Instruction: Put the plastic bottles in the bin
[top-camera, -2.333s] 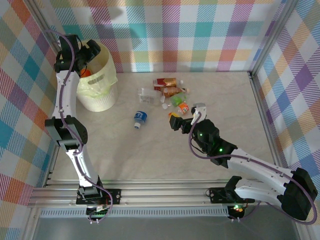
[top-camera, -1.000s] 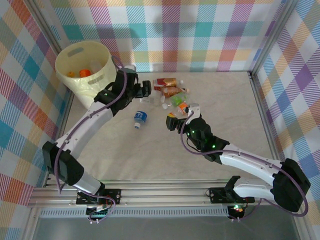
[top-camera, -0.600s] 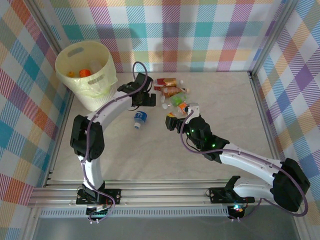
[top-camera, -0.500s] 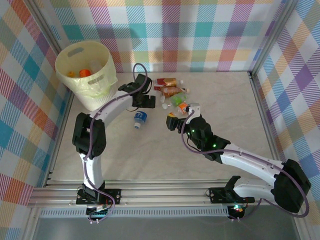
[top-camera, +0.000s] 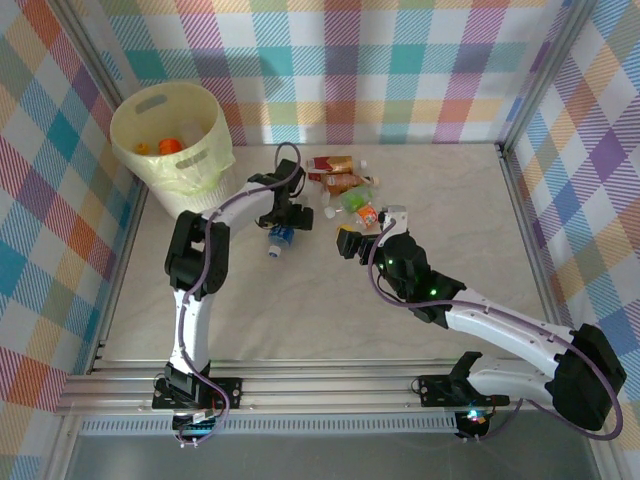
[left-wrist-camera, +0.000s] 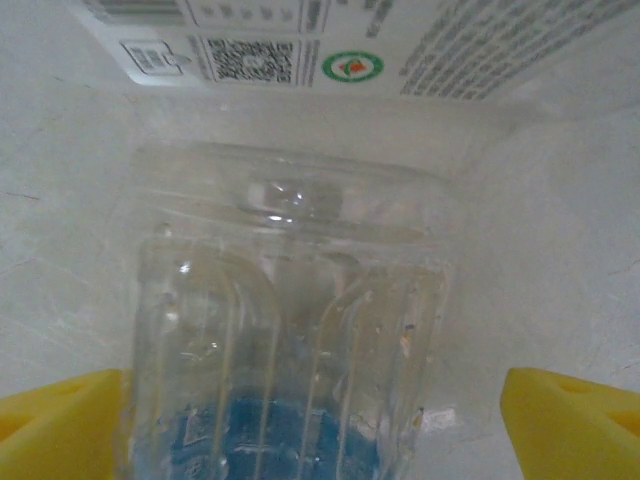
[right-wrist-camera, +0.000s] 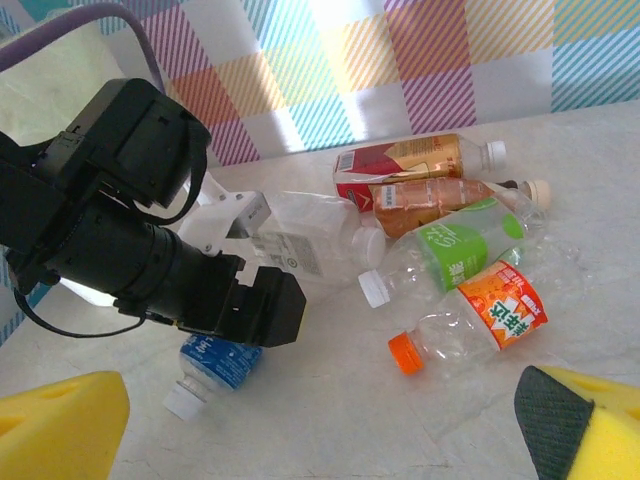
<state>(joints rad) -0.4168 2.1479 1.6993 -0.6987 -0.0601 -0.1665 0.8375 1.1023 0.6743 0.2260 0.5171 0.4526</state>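
Lying on the table, a clear bottle with a blue label has my left gripper lowered over it. The jaws are open, one yellow fingertip on each side, with a gap on the right. A loose pile holds several plastic bottles: red label, brown, green label, orange label and cap, and a clear one with a white label. My right gripper hovers open and holding nothing, just short of the orange-capped bottle. The pale-yellow bin stands at the far left.
The bin holds bottles with orange caps. Checked walls close off the back and both sides. The left arm's black wrist lies between the bin and the pile of bottles. Bare tabletop spreads in front.
The left arm has swung from the bin down to the blue-label bottle, and its jaws have started to narrow. The right gripper has shifted only slightly.
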